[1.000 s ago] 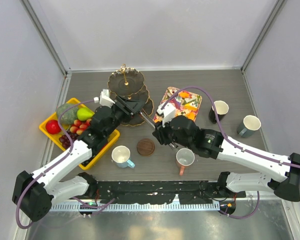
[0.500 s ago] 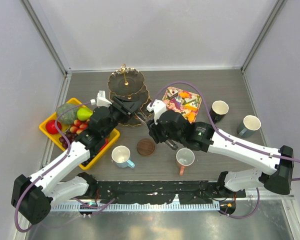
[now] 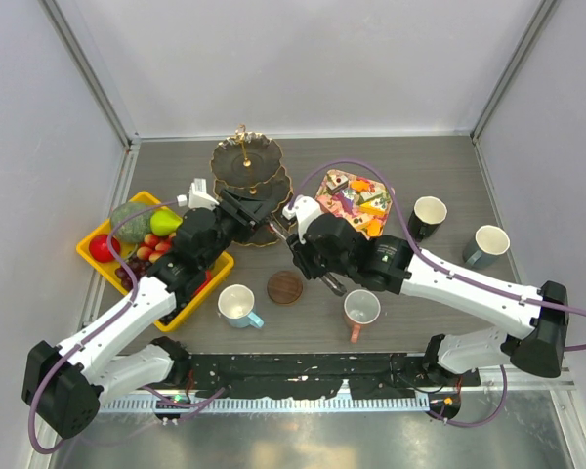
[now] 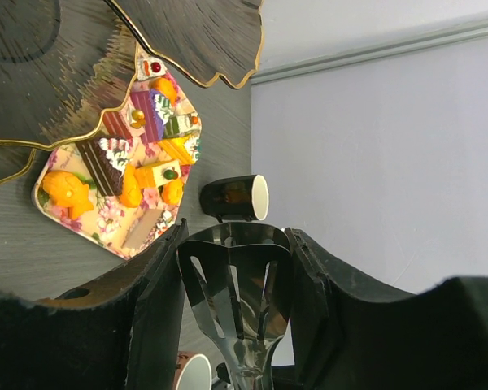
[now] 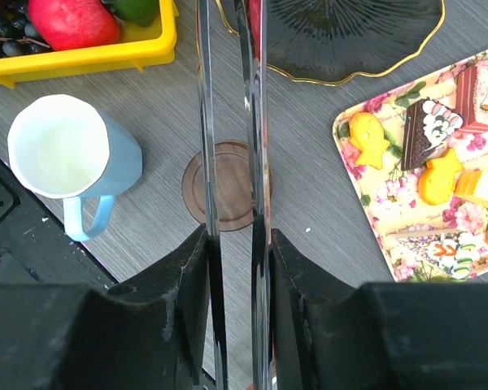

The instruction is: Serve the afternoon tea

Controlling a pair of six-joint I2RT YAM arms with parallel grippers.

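Afternoon tea, serving judged barely begun. The pastries and cake slices (image 4: 104, 162) are shown lying on a floral tray (image 5: 382, 199) just beside the three-tier stand (image 3: 244, 161), on the side away from the yellow crate (image 5: 89, 55); no piece is seen on the tiers. Beyond the tray from the stand, a black mug (image 3: 428, 217) and a grey-sided mug (image 3: 488, 244) are placed; on the stand's near side, toward the arm bases, a pale-blue mug (image 5: 65, 154), a round coaster (image 5: 233, 191) and a pinkish mug (image 3: 361, 311) are set. Metal tongs (image 5: 210, 122) are held by both pincers close over the stand's lowest tier — the right gripper (image 5: 237, 236) is clamped on the two long arms, which are pressed almost together, and the left gripper (image 4: 237, 244) is clamped across the slotted tips of the same pair. Should one pincer be loosened before the other's hold is firm, the tongs could be dropped onto the coaster or a mug on the stand's near side. Should the arms be squeezed this hard at the tray, the tips could not be spread round a pastry, and soft cake might be crushed. With both wrists crowded at the scalloped rim, the stand could be nudged or tipped, or the two arms fouled against each other.
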